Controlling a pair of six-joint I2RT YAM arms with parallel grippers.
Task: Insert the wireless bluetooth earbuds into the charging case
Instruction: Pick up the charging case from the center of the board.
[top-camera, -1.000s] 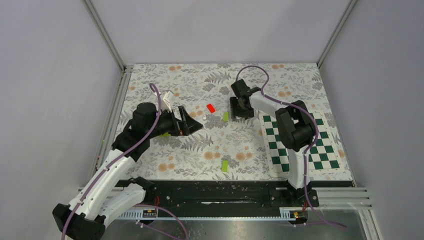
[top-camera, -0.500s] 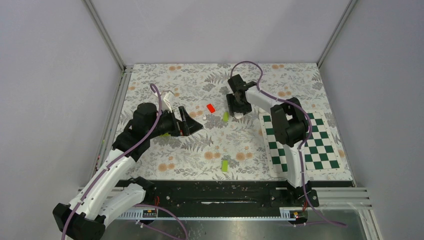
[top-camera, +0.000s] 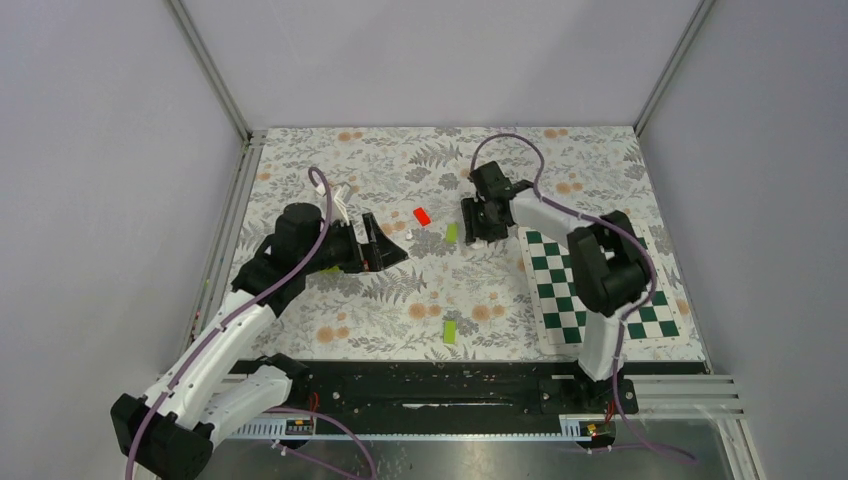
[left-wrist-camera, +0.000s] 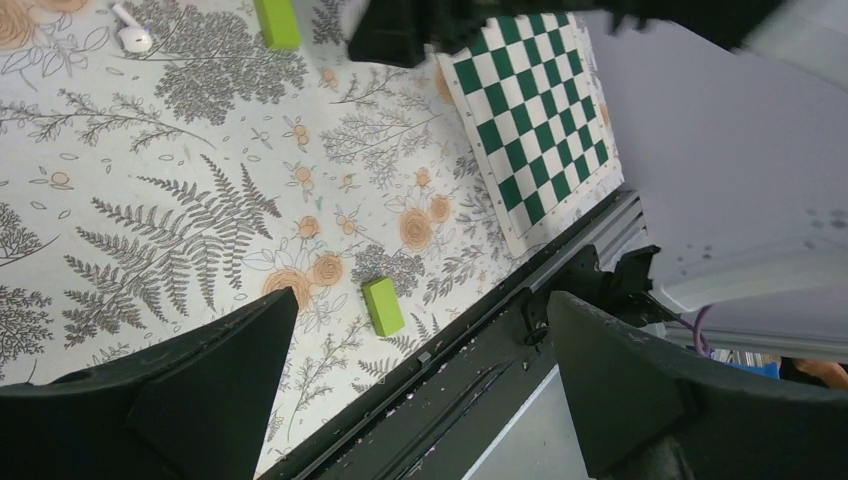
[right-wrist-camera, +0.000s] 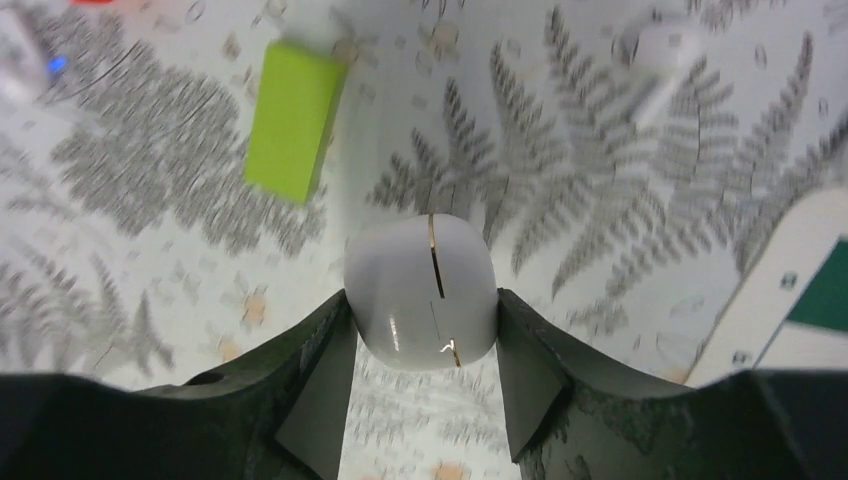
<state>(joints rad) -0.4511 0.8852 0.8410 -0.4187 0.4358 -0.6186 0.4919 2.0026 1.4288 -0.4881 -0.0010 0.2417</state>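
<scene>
My right gripper (right-wrist-camera: 422, 305) is shut on the charging case (right-wrist-camera: 420, 265), a white glossy rounded case with a thin seam, pinched between both fingers. The mat behind it is blurred. One white earbud (right-wrist-camera: 660, 50) lies beyond the case to the right. A blurred whitish piece with a blue dot (right-wrist-camera: 22, 62) lies at the far left. In the top view the right gripper (top-camera: 483, 226) hides the case. My left gripper (top-camera: 385, 246) is open and empty, held above the mat. Its wrist view shows one earbud (left-wrist-camera: 132, 38) at the top left.
A lime-green block (top-camera: 451, 232) lies just left of the right gripper, also in the right wrist view (right-wrist-camera: 293, 120). A red block (top-camera: 422, 215) lies further left. A second green block (top-camera: 450, 331) lies near the front rail. A green-white checkered mat (top-camera: 600, 290) lies at the right.
The right gripper shifted left and then back right with the case, and its elbow swung to the right. The left arm barely moved, still open.
</scene>
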